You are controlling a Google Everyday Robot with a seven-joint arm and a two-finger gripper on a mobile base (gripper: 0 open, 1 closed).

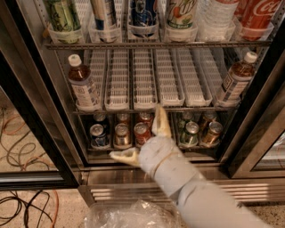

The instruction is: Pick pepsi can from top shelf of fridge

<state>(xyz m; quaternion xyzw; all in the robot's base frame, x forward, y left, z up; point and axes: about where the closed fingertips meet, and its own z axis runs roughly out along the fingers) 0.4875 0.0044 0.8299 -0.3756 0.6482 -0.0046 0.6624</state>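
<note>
In the camera view, the gripper (136, 131) hung low in front of the open fridge (102, 177), level with its bottom rack of cans. Its two cream fingers (161, 122) were spread wide with nothing between them, one pointing up and the other pointing left. The white arm (191, 191) ran down and to the right of it, out of the picture.

The pepsi can (143, 12) stood far above the gripper and almost straight over it, on the top shelf (156, 45), upright in a clear-fronted lane and well apart from the fingers. Just left of the pepsi can was a slimmer blue-and-silver can (104, 13), and just right of it a 7UP can (181, 12). Further up and right of the gripper stood a red cola can (260, 15).

Between the gripper and the top shelf lay white lane trays (144, 78), with a tea bottle (83, 87) up and to the left and another bottle (236, 80) up and to the right. A red can (141, 133) sat just behind the gripper. Crumpled clear plastic (129, 216) lay below it, and cables (22, 147) on the floor far to its left.
</note>
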